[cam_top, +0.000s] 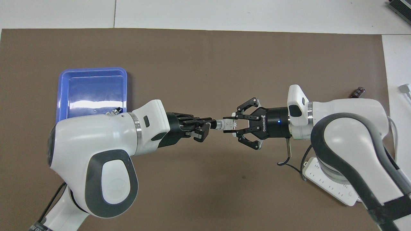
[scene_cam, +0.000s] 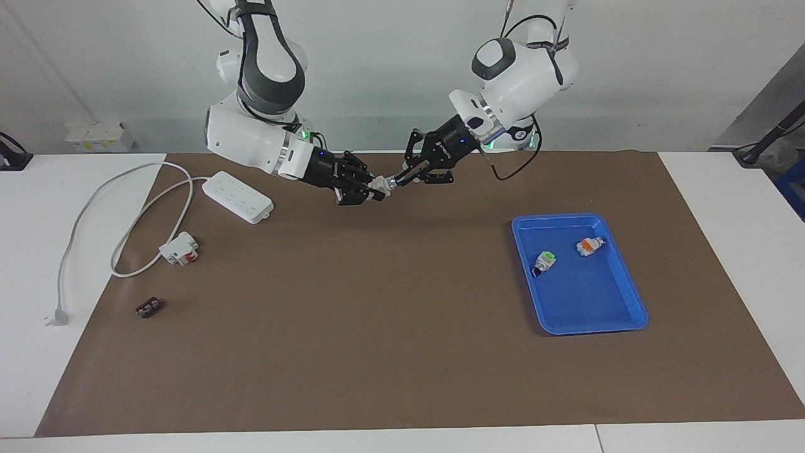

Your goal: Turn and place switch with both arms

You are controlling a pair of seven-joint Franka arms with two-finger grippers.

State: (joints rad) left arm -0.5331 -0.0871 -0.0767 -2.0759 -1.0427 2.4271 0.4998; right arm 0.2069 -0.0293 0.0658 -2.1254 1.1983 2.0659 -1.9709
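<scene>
1. Over the middle of the mat, mid-table, I've got the switch (scene_cam: 381,184) up in the air between both grippers.
2. Right gripper (scene_cam: 376,188) pinches its body.
3. Left gripper (scene_cam: 396,181) is still closing on its tip.

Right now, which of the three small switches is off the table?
The switch gripped in mid-air between the left gripper and right gripper, the right shut on it, the left still closing. The green-capped switch and orange-capped switch lie in the blue tray.

Brown mat (scene_cam: 377,327) covers white table (scene_cam: 38,207)
</scene>
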